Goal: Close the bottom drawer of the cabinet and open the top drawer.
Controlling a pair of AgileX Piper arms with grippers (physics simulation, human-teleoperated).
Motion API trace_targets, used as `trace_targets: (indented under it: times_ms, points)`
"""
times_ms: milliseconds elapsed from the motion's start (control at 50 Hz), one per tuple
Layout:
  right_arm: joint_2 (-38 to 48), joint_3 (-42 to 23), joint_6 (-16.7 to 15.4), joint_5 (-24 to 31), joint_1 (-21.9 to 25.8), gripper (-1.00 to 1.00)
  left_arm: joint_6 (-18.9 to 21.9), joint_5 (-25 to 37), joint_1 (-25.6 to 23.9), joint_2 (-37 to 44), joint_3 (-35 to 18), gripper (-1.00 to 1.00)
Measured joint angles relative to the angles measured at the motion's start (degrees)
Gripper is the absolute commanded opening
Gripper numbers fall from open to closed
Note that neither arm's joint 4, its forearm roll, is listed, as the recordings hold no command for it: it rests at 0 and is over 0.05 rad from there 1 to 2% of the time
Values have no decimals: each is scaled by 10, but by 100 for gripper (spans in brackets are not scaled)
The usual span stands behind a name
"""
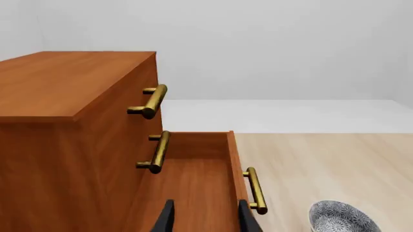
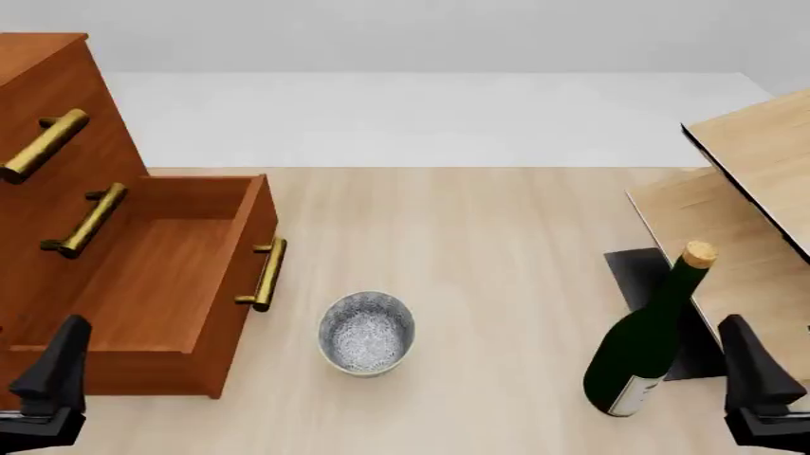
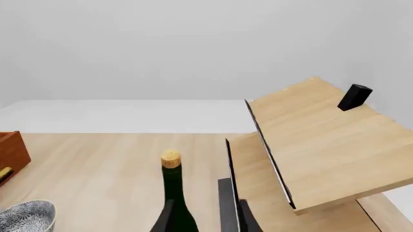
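Bottom drawer [image 2: 165,284] stands open directly ahead of the left gripper [image 1: 203,217], fingers apart; right gripper [image 3: 203,217], likewise parted, is well away.

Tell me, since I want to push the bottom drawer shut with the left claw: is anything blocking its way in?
Nothing visible does. The bottom drawer is pulled out and empty inside. The bowl stands apart from its front, on the outer side, not in the closing path. The left claw hovers by the drawer's near corner.
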Motion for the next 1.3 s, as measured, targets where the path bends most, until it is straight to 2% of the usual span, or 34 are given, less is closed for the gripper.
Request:
trace_targets:
  times_ms: [440, 600, 900, 1300]
  points:
    - [2, 0, 0, -1, -2, 100, -5, -24, -2, 34, -2, 100]
    - [1, -1, 3, -2, -4, 100, -8, -18, -7, 47, -18, 100]
    - [0, -1, 6, -2, -5, 100, -25, 14, -38, 102, -105, 100]
    - [0, -1, 6, -2, -6, 100, -53, 84, -97, 238, -242, 100]
